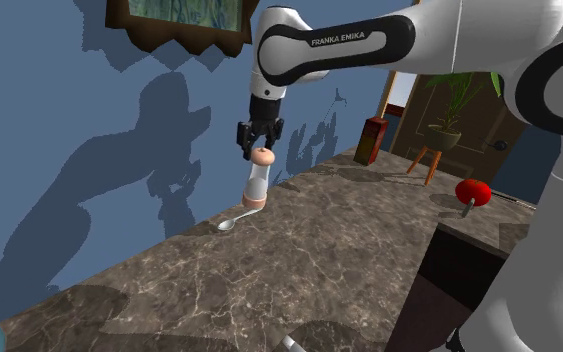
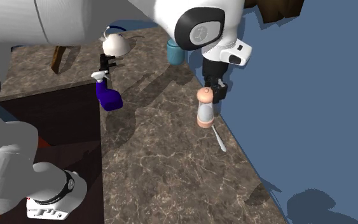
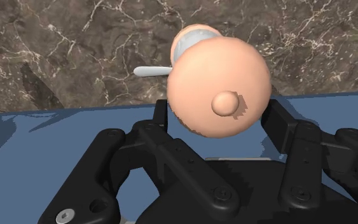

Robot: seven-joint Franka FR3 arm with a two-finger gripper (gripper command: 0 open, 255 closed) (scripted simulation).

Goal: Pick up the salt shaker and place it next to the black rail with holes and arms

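Note:
The salt shaker [image 1: 256, 183] has a clear body with a pink cap and base. It is near the counter's wall-side edge, next to a silver spoon [image 1: 231, 222]. My gripper [image 1: 260, 146] comes down from above, and its fingers [image 3: 278, 119] are open at the pink cap [image 3: 219, 89], not yet clasping it. Whether the shaker's base [image 2: 204, 123] touches the stone, I cannot tell. A small black piece with arms [image 2: 109, 63] stands further along the counter, above a blue spray bottle [image 2: 107, 97], well away from the shaker.
The marble counter [image 2: 165, 165] runs along a blue wall [image 1: 89, 150]. A white teapot [image 2: 115, 44] and a blue cup [image 2: 175, 51] stand at its far end. A red object [image 1: 476, 191] and a red-brown box [image 1: 372, 140] stand toward the shoulder view's right.

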